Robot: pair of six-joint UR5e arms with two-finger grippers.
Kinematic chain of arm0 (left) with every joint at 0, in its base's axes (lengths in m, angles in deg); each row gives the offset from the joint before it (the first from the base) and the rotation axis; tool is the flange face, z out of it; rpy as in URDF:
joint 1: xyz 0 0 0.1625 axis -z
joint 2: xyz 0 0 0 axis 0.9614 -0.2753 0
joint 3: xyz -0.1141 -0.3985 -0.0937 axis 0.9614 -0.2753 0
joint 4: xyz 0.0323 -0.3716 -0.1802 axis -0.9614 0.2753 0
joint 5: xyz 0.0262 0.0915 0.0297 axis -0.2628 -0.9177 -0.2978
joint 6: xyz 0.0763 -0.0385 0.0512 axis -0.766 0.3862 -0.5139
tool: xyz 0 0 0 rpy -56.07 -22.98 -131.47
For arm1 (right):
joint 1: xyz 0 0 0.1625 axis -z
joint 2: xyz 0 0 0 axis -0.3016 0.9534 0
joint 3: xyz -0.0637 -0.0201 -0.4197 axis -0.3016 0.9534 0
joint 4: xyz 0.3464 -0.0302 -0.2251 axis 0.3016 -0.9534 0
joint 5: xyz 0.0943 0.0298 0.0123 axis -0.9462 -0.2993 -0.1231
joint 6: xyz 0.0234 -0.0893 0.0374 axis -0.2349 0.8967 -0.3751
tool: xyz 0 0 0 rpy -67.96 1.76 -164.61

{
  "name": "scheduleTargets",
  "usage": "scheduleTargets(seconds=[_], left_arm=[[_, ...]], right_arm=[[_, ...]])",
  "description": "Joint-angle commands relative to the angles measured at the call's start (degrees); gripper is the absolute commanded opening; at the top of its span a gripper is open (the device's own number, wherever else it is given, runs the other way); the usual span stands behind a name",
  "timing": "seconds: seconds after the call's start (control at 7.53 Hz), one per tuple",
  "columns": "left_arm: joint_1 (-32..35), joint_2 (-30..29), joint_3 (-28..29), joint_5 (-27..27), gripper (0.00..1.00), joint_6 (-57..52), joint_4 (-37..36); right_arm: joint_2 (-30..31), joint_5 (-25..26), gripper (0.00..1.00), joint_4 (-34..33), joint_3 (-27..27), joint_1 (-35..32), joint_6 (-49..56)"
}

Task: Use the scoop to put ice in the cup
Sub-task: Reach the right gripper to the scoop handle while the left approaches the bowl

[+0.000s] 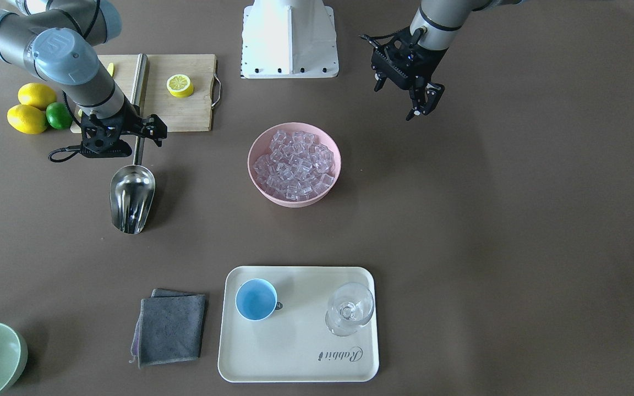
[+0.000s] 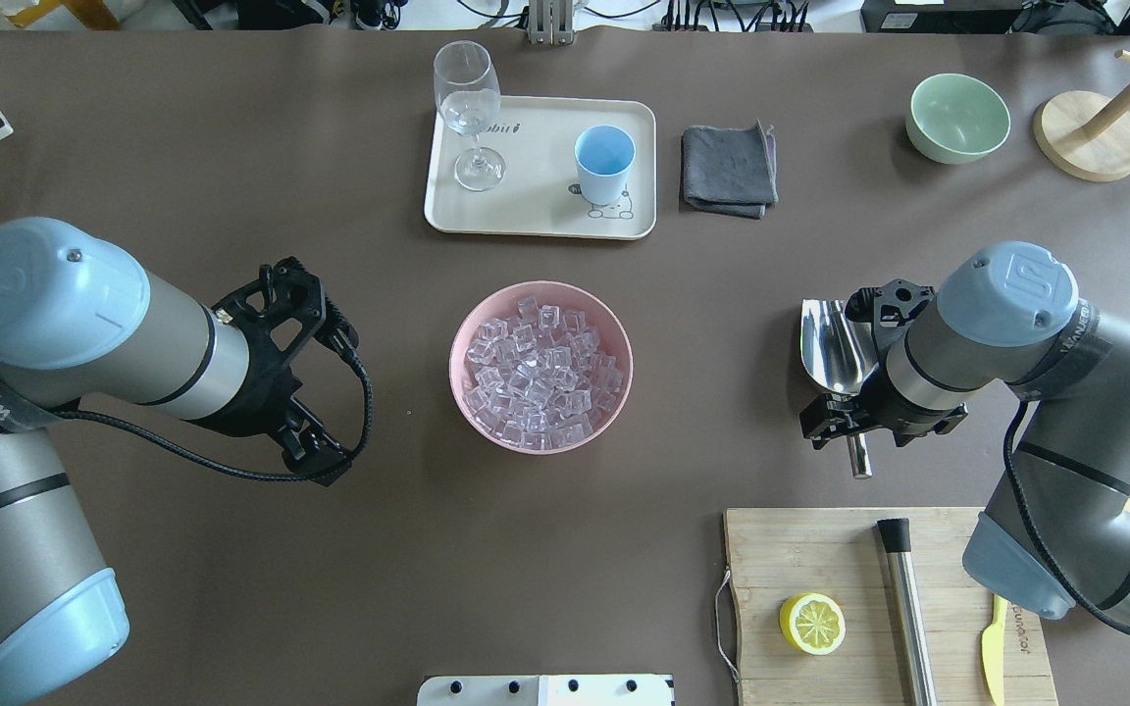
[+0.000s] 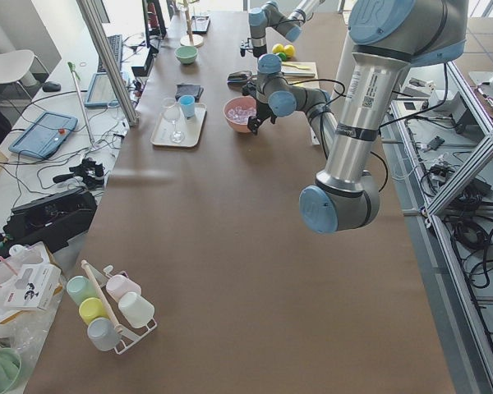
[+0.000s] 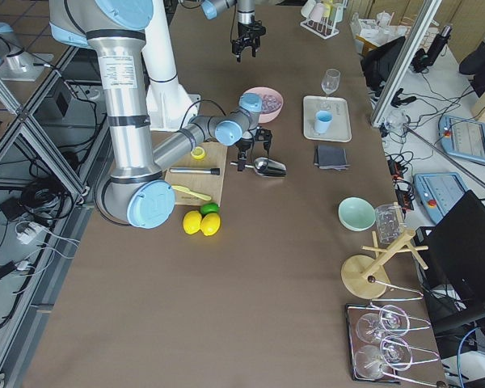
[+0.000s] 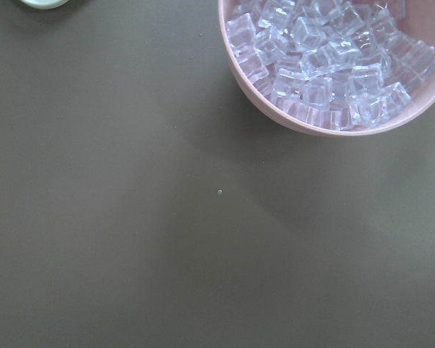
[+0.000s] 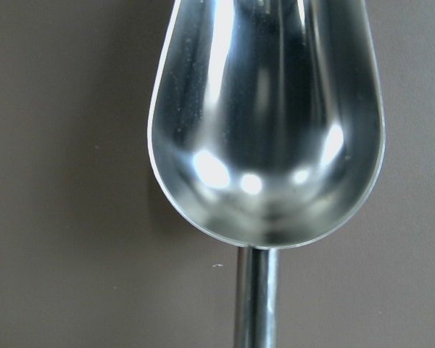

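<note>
Right gripper (image 2: 849,427) above shiny, rounded steel scoop (image 2: 832,338).

The front-facing camera looks steeply down from across the counter (image 1: 515,220), with the robot base (image 1: 289,38) at 12 o'clock. The overhead camera faces the opposite way, putting the base at 6 o'clock. Both centre on the pink bowl (image 1: 294,164). The two side cameras look along the counter from its ends, farther off. The left wrist camera hangs close, with the bowl at 1 o'clock. The right wrist camera sits very near the scoop (image 6: 268,123), its handle at 6 o'clock.
</note>
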Motion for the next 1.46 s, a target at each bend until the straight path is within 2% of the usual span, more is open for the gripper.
scheduleTargets(seconds=[0.0, 0.13, 0.4, 0.53, 0.66, 1.06, 1.2, 1.33], left_arm=[[-2.7, -2.3, 2.7, -1.6, 0.98, 0.0, 3.2], [-4.3, -2.3, 3.6, -2.2, 0.98, 0.0, 5.3], [-9.4, -2.3, 4.8, -11.1, 0.98, 0.0, 13.6], [-9.8, -1.7, 4.5, -11.3, 0.98, 0.0, 15.1], [-11.0, -1.4, 5.1, -11.5, 0.98, 0.0, 17.4], [-13.3, 2.1, 6.3, -17.9, 0.98, 0.0, 25.2], [-13.3, 2.0, 8.2, -18.0, 0.98, 0.0, 27.4], [-13.3, 2.1, 10.2, -20.3, 0.98, 0.0, 30.3]], right_arm=[[0.7, 0.7, 0.94, 0.1, 0.3, 0.7, -2.2], [0.8, 0.7, 0.94, 0.1, 0.5, 0.8, -2.7], [0.9, 0.7, 0.9, 3.8, 2.5, 1.2, -3.6], [0.9, 0.6, 0.9, 4.6, 2.8, 1.2, -3.9], [0.9, 0.6, 0.79, 4.6, 2.7, 1.2, -3.9], [1.0, 0.4, 0.16, 4.6, 2.4, 1.2, -5.0], [1.1, 0.4, 0.0, 4.6, 2.3, 1.2, -5.0], [1.1, 0.2, 0.0, 4.6, 2.3, 1.2, -4.9]])
